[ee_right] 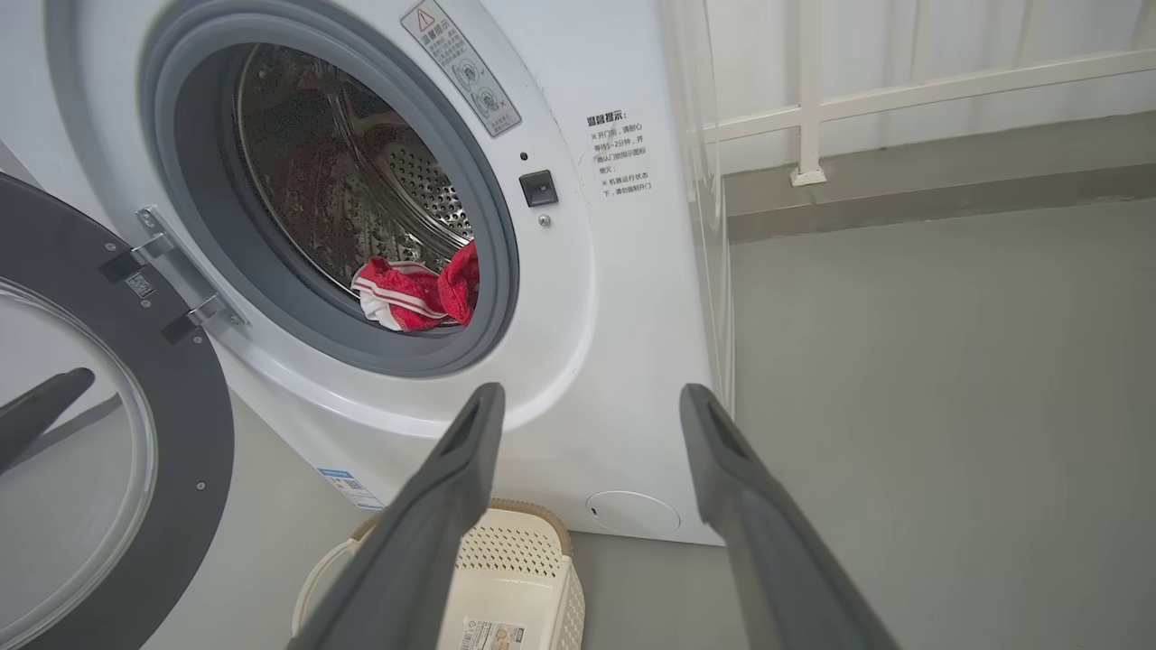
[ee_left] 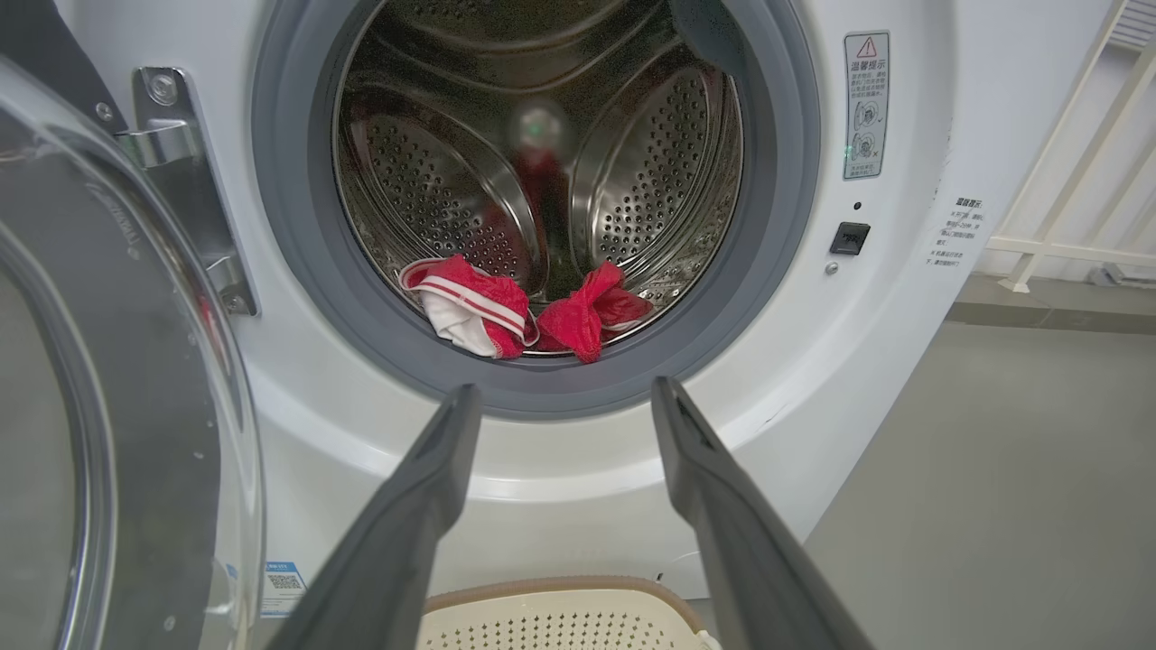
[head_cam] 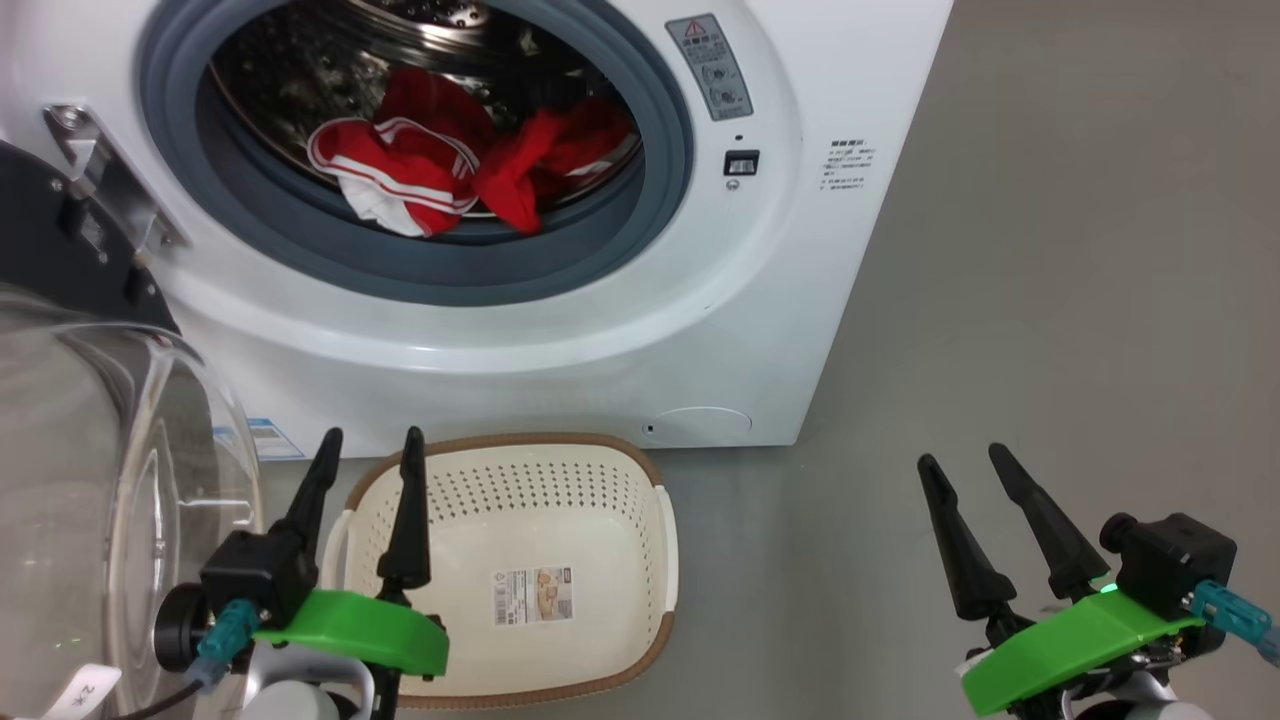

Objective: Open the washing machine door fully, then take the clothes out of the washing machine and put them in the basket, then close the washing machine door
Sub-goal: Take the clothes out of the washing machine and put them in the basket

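The white washing machine [head_cam: 620,330] stands with its door [head_cam: 90,480] swung wide open to the left, glass bowl facing me. Red clothes [head_cam: 450,165] with white stripes lie at the front of the steel drum, also seen as clothes [ee_left: 524,307] and clothes [ee_right: 415,293]. The cream basket [head_cam: 600,500] sits on the floor right below the opening and holds nothing. My left gripper [head_cam: 368,440] hangs open above the basket's left rim. My right gripper [head_cam: 965,458] stands open over bare floor to the right of the machine.
Grey floor [head_cam: 1050,300] stretches to the right of the machine. A white railing [ee_right: 903,90] runs along the wall behind. The open door's hinge [head_cam: 100,180] juts from the machine's left side.
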`<state>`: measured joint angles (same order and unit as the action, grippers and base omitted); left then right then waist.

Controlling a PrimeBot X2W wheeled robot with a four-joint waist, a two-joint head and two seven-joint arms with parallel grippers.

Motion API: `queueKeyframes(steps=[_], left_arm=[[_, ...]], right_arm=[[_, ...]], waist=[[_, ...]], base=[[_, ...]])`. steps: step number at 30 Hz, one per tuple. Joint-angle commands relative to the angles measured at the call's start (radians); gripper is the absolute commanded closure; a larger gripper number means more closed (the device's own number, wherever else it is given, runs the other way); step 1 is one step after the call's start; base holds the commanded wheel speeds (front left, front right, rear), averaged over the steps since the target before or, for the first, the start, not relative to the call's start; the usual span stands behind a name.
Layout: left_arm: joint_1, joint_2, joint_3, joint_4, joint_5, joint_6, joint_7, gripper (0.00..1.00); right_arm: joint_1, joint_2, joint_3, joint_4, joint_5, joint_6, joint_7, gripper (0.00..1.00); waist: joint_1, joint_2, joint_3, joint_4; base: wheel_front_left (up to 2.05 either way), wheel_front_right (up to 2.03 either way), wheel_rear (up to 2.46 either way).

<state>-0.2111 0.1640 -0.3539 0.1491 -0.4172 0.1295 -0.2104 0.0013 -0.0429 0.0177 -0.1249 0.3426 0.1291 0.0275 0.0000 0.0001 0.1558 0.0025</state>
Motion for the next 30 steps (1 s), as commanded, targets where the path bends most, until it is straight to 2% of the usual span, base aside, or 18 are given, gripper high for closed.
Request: queueKeyframes(steps=[1,15,30], left_arm=[[-0.043,0.016,0.033,-0.014,-0.004,-0.005,-0.010,0.00],[-0.114,0.000,0.033,0.100,-0.012,-0.020,-0.029,0.00],[-0.288,0.000,0.043,0.209,-0.017,-0.040,-0.035,0.00]], right_arm=[[-0.039,-0.007,0.027,-0.024,-0.014,0.002,-0.011,0.00],[-0.092,-0.007,0.058,-0.015,-0.021,0.002,-0.022,0.00],[-0.135,-0.007,0.080,-0.010,-0.013,0.002,-0.036,0.00]], waist=[[0.0000,-0.0001,0.007,-0.003],[0.0000,-0.0001,0.070,-0.019],[0.0000,-0.0001,0.161,-0.061]], base=[[0.00,0.00,0.00],[0.00,0.00,0.00],[0.00,0.00,0.00]])
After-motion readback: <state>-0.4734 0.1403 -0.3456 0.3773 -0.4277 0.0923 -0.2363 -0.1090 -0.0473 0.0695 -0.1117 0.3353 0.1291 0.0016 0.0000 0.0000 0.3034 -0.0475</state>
